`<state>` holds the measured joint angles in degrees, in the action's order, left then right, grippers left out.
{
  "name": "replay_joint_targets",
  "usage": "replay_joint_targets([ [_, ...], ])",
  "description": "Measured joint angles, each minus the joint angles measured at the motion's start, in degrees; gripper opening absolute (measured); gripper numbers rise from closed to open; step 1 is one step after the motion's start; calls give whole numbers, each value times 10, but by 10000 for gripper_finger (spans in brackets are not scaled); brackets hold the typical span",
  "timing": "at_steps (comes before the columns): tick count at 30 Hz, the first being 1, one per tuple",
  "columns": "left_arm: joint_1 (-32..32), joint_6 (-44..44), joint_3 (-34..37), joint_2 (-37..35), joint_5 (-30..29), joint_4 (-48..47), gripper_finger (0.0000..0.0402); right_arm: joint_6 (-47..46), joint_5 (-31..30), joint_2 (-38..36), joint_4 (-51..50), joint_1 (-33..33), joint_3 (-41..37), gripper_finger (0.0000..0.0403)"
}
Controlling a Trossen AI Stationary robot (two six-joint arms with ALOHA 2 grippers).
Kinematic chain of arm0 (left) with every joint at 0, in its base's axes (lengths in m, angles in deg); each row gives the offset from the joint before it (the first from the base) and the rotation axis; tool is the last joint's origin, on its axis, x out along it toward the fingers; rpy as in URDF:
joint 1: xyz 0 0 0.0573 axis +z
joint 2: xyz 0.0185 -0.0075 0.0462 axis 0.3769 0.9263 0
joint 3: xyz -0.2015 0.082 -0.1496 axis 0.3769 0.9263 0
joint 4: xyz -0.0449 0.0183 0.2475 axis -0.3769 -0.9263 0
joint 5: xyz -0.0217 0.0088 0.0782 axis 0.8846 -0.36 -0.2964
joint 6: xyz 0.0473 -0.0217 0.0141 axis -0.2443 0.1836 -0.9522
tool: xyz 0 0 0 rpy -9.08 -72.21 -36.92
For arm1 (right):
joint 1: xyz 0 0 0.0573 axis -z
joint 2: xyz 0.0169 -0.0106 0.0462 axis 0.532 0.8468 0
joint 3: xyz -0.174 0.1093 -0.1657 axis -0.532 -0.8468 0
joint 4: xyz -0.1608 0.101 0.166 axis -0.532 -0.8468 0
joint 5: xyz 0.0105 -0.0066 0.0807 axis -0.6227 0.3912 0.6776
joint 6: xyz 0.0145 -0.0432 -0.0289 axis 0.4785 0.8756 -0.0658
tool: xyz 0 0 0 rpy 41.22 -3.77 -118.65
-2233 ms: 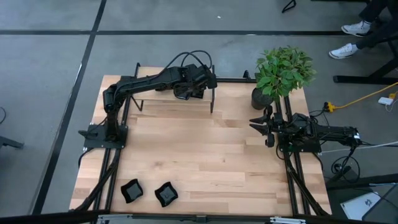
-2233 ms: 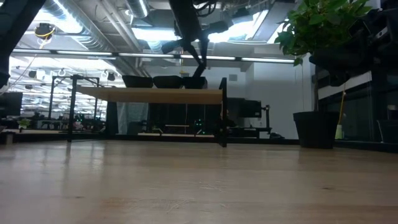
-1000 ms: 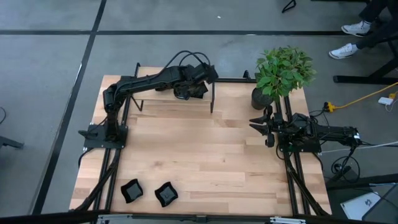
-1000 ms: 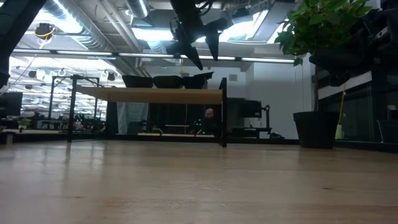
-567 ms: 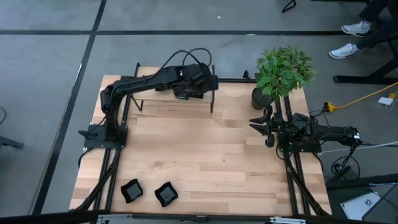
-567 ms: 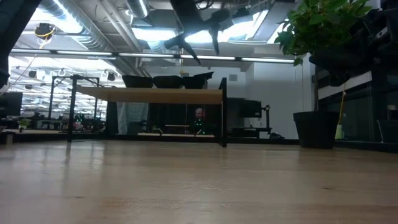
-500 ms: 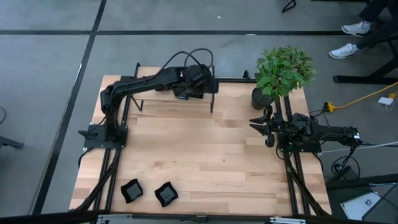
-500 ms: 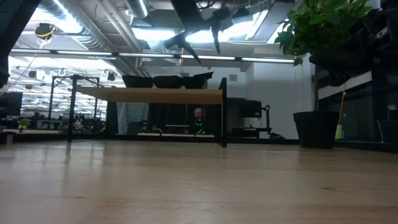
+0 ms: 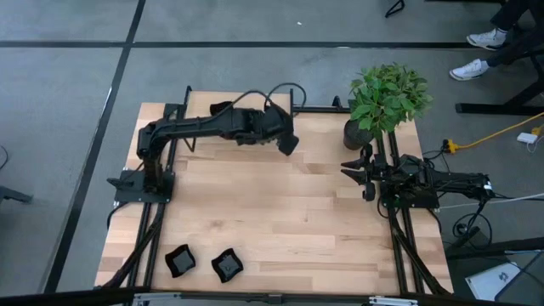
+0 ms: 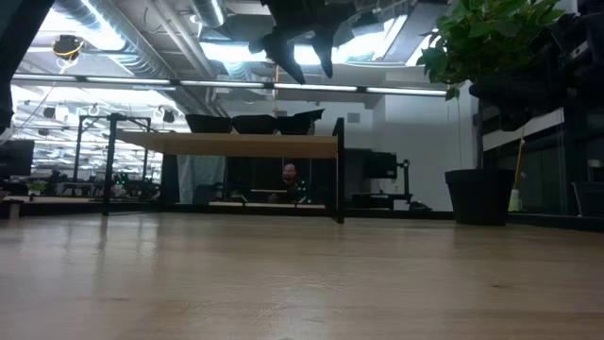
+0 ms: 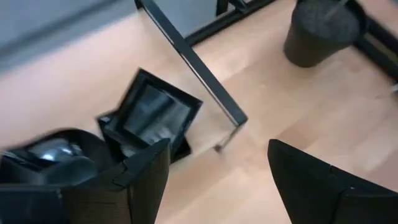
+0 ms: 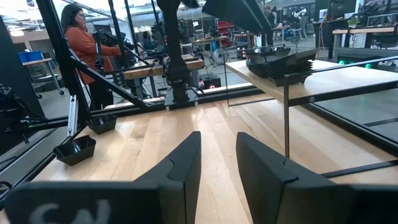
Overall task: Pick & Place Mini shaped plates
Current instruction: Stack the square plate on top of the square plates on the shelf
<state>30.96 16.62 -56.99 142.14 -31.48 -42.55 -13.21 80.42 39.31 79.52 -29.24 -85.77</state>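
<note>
Low view: bare wooden table (image 10: pixel 302 283), workshop with person (image 10: pixel 289 175) behind.

Two small glossy black dishes (image 9: pixel 179 260) (image 9: pixel 227 265) sit side by side, just apart, on the wooden table at the lower left of the high view, each tilted slightly. More black plates (image 10: pixel 253 124) rest in a row on a raised shelf at centre of the low view, square ones (image 11: pixel 149 118) stacked.
</note>
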Motion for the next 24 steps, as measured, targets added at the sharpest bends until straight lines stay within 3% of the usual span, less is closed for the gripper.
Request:
replay_joint_targets([
  [4, -26, -70, 0, 0, -63, -8, 262, 0, 0, 0, 0, 0, 0, 103],
  [9, -45, -149, 0, 4, -99, -11, 262, 0, 0, 0, 0, 0, 0, 103],
  [24, -29, -172, 1, 57, -97, -25, 262, 0, 0, 0, 0, 0, 0, 103],
])
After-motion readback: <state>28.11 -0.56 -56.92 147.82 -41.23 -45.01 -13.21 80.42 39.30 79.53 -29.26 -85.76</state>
